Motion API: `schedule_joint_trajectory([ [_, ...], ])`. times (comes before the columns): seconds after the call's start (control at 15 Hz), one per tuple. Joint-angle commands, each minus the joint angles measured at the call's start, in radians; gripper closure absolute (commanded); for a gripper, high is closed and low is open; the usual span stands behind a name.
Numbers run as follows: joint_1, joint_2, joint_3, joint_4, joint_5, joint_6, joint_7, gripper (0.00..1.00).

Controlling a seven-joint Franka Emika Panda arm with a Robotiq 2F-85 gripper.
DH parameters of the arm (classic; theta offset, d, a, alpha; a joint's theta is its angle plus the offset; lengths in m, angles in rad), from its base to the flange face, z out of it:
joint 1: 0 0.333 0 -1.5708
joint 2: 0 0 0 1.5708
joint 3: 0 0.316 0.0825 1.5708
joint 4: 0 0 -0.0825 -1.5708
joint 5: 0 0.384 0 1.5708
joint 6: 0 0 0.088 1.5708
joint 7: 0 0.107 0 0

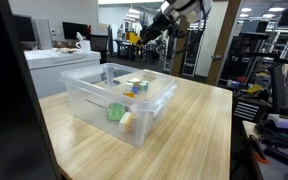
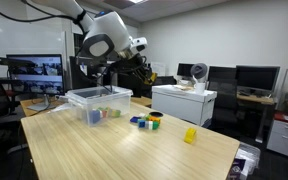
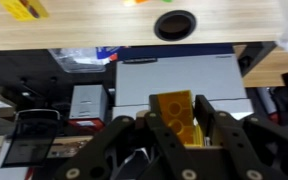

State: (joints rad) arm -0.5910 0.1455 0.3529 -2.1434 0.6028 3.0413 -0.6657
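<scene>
Your gripper (image 3: 181, 128) is clenched on a small amber-yellow block (image 3: 174, 106). In the wrist view its two black fingers (image 3: 152, 135) pinch the block's sides, so the block is aloft, off the table. I judge this to be the carrying stage: the block is lifted and not set down anywhere. Any next move calls for a firm pinch and room to spare around the clear plastic bin (image 1: 92, 108). The bin sits on the light wooden table (image 1: 199, 135) with a few coloured pieces inside. Past the bin, on the tabletop, lie a yellow block (image 2: 190, 134) and a cluster of small coloured toys (image 2: 144, 121). Farther back stands a white cabinet (image 2: 184, 100).

In both exterior views the gripper is a dark shape high up against dark clutter, and the held block shows there only as a small yellow patch. You can tell that the gripper stands beside the bin, not over it. The wrist view cuts off the finger bases, and the black round thing (image 3: 174, 24) on the table is blurred.
</scene>
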Motion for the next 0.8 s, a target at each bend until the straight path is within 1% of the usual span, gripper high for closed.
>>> schedule_joint_trajectory([
  [0.0,-0.076,-0.150,0.196,-0.079,0.287,-0.140,-0.249,0.86],
  [0.07,-0.055,-0.208,0.205,-0.114,0.423,-0.218,-0.370,0.86],
  [0.13,-0.042,-0.242,0.196,-0.148,0.490,-0.266,-0.429,0.86],
  [0.27,-0.032,-0.290,0.179,-0.212,0.548,-0.332,-0.502,0.86],
  [0.4,-0.031,-0.314,0.169,-0.249,0.561,-0.355,-0.531,0.86],
  [0.47,-0.033,-0.322,0.167,-0.266,0.541,-0.359,-0.532,0.36],
  [0.53,-0.033,-0.325,0.163,-0.274,0.535,-0.366,-0.538,0.35],
  [0.73,-0.039,-0.318,0.154,-0.278,0.506,-0.367,-0.542,0.15],
])
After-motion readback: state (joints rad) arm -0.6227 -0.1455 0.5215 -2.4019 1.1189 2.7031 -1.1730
